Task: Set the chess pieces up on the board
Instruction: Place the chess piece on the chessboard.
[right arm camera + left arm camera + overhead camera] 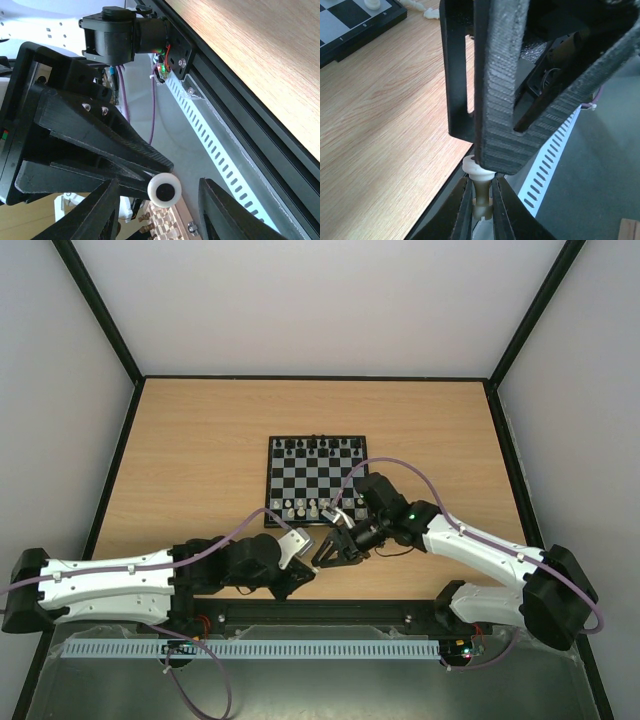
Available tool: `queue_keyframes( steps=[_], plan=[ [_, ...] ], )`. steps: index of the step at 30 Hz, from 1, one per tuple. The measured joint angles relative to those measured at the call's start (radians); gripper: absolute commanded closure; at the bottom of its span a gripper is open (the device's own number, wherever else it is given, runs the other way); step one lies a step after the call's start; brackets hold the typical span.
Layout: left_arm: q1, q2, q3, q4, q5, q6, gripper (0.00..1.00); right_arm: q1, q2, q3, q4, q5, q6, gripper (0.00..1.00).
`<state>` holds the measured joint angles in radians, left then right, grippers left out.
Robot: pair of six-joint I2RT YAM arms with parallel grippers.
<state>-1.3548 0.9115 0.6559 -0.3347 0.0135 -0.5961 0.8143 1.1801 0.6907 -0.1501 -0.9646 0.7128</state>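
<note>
The board (315, 475) lies mid-table, with black figures on its far rows and cream chess pieces (305, 507) along its near row. My left gripper (308, 552) is just in front of the board's near edge. In the left wrist view it (481, 182) is shut on the stem of one cream piece (479, 170), round base outward. My right gripper (335, 545) faces it, open. In the right wrist view its (157, 182) fingers (222, 210) stand wide on either side of the piece's felt-bottomed base (164, 190), apart from it. A board corner (350, 25) shows in the left wrist view.
A few loose cream pieces (422, 7) lie on the wood beside the board's corner. A black rail and a white slotted cable duct (250, 650) run along the table's near edge, right under the grippers. Black-framed walls enclose the table.
</note>
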Motion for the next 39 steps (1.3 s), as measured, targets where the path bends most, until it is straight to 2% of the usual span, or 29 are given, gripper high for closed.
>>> queue_keyframes(
  steps=[18, 21, 30, 35, 39],
  plan=[
    [0.000, 0.034, 0.020, -0.018, -0.047, 0.025, 0.89, 0.016, 0.013, -0.014, 0.025, 0.003, 0.014, 0.59],
    [0.000, 0.033, 0.020, -0.023, -0.051, 0.029, 0.89, 0.016, 0.013, -0.024, 0.030, 0.003, 0.014, 0.64],
    [0.000, 0.034, 0.020, -0.024, -0.060, 0.037, 0.89, 0.017, 0.013, -0.028, 0.072, -0.006, 0.040, 0.65],
    [0.000, 0.034, 0.020, -0.024, -0.060, 0.041, 0.89, 0.016, 0.020, -0.028, 0.081, -0.011, 0.051, 0.71],
    [0.000, 0.033, 0.020, -0.026, -0.060, 0.047, 0.89, 0.016, 0.026, -0.028, 0.082, -0.012, 0.057, 0.71]
  ],
)
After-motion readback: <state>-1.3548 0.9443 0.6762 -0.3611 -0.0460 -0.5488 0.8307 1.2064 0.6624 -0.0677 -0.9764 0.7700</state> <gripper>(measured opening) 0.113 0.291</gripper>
